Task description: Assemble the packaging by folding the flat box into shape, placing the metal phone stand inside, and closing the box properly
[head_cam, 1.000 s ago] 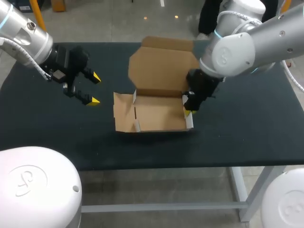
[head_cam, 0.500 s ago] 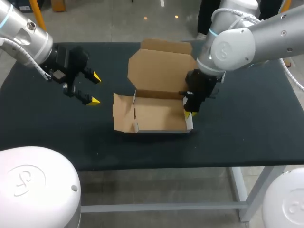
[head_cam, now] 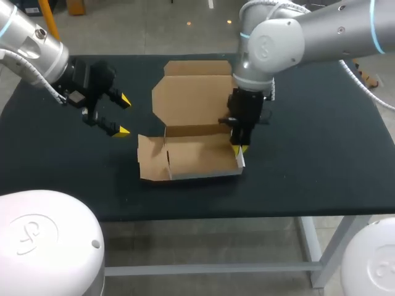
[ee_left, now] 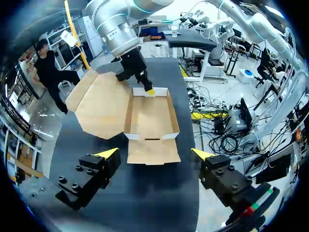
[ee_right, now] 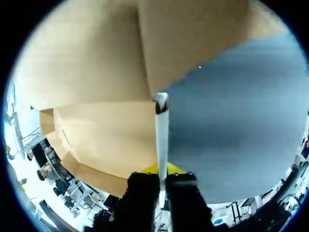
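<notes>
My left hand (head_cam: 124, 115) hangs over bare counter (head_cam: 55, 154), fingers wide apart, with a free lane across to the box (head_cam: 197, 154). Its left flap (head_cam: 152, 165) lies flat outward, so that side is low. The lid (head_cam: 192, 98) is folded back behind, leaving the inside open from above. My right hand (head_cam: 239, 147) pinches the right wall, and its arm (head_cam: 271, 43) blocks the back right. The counter to the right and along the front is free.
</notes>
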Available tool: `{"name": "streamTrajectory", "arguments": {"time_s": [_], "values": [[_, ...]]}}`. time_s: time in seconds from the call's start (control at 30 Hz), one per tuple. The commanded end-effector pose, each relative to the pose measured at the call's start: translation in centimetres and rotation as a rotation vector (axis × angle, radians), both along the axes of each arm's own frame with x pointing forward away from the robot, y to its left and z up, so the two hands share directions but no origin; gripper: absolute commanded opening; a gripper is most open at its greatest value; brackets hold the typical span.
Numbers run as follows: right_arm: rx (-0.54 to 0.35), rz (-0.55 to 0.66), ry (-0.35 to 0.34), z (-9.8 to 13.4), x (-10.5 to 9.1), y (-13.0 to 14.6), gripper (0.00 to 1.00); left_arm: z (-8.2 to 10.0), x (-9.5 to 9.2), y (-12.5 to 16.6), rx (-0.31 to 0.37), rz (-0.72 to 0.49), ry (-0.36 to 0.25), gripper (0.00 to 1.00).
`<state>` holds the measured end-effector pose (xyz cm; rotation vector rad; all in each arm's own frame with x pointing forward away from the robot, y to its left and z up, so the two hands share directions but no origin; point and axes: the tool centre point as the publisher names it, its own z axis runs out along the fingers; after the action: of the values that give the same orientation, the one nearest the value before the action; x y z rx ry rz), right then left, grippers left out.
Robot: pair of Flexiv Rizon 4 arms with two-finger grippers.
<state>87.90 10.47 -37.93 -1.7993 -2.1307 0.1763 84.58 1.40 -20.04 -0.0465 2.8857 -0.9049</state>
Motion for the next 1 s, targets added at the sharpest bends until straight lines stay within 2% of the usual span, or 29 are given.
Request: {"name": "streamTrajectory", "arguments": {"time_s": [0.03, 0.77, 1.0], "values": [[-0.023, 0.019, 0.064, -1.0, 0.1, 0.6, 0.00, 0.1, -0.1, 0.0, 0.005, 0.000, 0.002, 1.00], [-0.051, -0.008, 0.144, -3.2, -0.3, 0.1, 0.00, 0.1, -0.1, 0.0, 0.005, 0.000, 0.002, 1.00], [-0.093, -0.014, 0.163, -3.2, -0.3, 0.0, 0.00, 0.1, -0.1, 0.0, 0.005, 0.000, 0.002, 1.00]]}}
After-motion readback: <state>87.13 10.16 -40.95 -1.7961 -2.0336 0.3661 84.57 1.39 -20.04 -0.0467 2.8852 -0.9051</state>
